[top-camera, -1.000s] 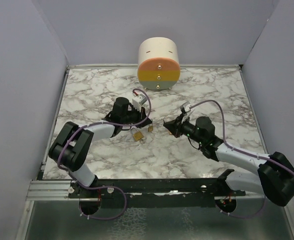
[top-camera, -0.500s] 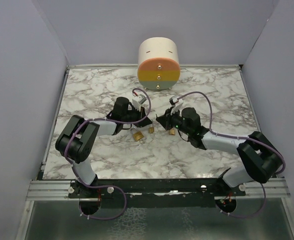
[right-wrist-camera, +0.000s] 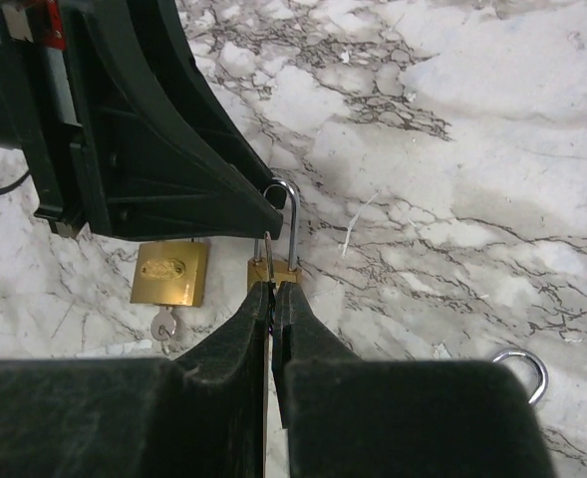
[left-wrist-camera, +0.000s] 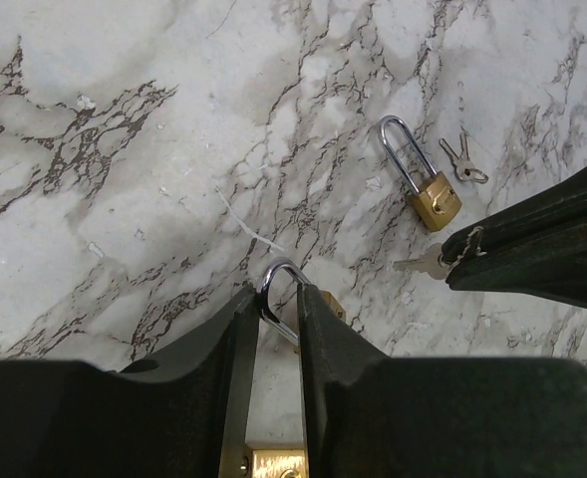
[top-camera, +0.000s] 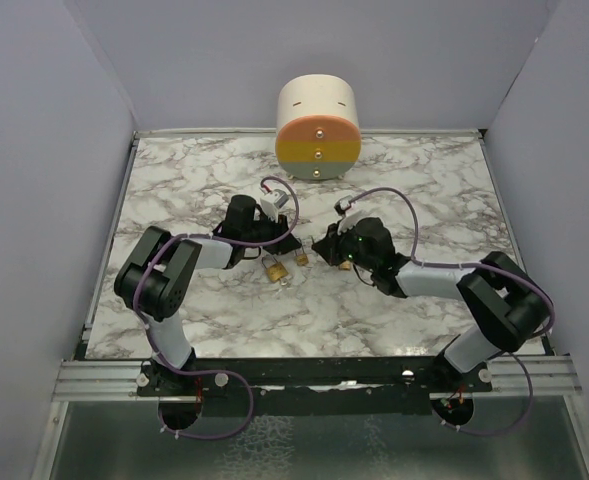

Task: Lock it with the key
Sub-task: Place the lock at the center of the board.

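Note:
A small brass padlock [right-wrist-camera: 291, 231] stands on the marble between both grippers. My left gripper [left-wrist-camera: 276, 291] has its fingers closed round the padlock's steel shackle [left-wrist-camera: 276, 275], which spans the narrow gap between them. From the other side my right gripper [right-wrist-camera: 274, 287] is shut on a silver key [left-wrist-camera: 423, 265], whose blade [right-wrist-camera: 270, 251] points at the top of the padlock's body beside the shackle. In the top view the two grippers [top-camera: 292, 248] [top-camera: 320, 250] meet tip to tip at the table's middle, over the small padlock [top-camera: 301, 258].
A larger brass padlock [right-wrist-camera: 170, 272] with a key [right-wrist-camera: 163, 324] in its keyhole lies just beside the small one. Another padlock [left-wrist-camera: 433, 194] and loose keys [left-wrist-camera: 462, 159] lie farther off. A cream, orange and yellow cylinder [top-camera: 318, 128] stands at the back wall.
The right arm has swung left, bringing the key from the right up to the padlock at the left gripper's tip. The left gripper has moved down and a little sideways, and its fingers have parted slightly.

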`<action>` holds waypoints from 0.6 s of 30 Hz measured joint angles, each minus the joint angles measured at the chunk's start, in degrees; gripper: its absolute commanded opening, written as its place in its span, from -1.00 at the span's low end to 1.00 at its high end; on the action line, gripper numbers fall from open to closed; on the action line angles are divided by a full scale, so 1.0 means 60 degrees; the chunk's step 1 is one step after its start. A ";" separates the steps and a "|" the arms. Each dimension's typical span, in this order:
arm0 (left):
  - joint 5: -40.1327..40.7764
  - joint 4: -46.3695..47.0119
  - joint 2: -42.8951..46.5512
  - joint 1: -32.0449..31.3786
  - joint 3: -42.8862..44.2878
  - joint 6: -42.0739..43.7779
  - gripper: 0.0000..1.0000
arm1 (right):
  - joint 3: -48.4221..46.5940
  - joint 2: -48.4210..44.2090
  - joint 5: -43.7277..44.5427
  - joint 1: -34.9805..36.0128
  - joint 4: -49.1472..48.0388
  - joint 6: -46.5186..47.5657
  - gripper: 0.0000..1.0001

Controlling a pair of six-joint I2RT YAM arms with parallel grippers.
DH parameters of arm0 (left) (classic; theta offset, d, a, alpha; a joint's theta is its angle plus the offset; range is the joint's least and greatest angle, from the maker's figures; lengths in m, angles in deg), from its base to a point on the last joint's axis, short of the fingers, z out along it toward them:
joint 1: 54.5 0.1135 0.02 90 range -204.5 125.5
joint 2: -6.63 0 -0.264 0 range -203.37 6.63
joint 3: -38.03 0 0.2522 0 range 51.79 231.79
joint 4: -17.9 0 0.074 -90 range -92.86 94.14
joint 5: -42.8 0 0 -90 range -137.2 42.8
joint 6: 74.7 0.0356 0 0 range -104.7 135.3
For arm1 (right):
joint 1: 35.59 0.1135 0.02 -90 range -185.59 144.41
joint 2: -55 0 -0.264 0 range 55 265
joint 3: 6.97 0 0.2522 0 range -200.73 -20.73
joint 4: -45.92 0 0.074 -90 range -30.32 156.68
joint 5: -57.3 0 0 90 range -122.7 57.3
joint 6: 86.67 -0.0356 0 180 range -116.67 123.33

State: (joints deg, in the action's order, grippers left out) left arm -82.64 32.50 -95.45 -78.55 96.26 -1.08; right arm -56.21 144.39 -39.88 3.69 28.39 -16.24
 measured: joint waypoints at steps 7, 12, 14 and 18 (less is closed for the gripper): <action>0.0073 -0.0036 -0.0080 0.0011 0.0109 -0.0004 -0.39 | 0.0000 0.0535 -0.0007 0.0051 -0.0004 -0.0124 -0.96; 0.0087 -0.0033 -0.0189 0.0018 0.0379 -0.0004 -0.31 | -0.0004 0.0754 -0.0011 0.0087 -0.0007 -0.0189 -0.96; 0.0091 -0.0040 -0.0226 0.0018 0.0466 -0.0004 -0.29 | -0.0015 0.0831 -0.0015 0.0087 -0.0015 -0.0197 -0.96; 0.0091 -0.0040 -0.0240 0.0062 0.0550 -0.0007 -0.24 | -0.0106 0.1031 -0.0011 0.0098 -0.0058 -0.0204 -0.96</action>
State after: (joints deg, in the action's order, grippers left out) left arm -82.09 32.26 -96.89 -78.18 99.56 -1.12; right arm -56.85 150.57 -39.95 4.28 28.04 -17.47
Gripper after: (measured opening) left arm 0.359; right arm 0.027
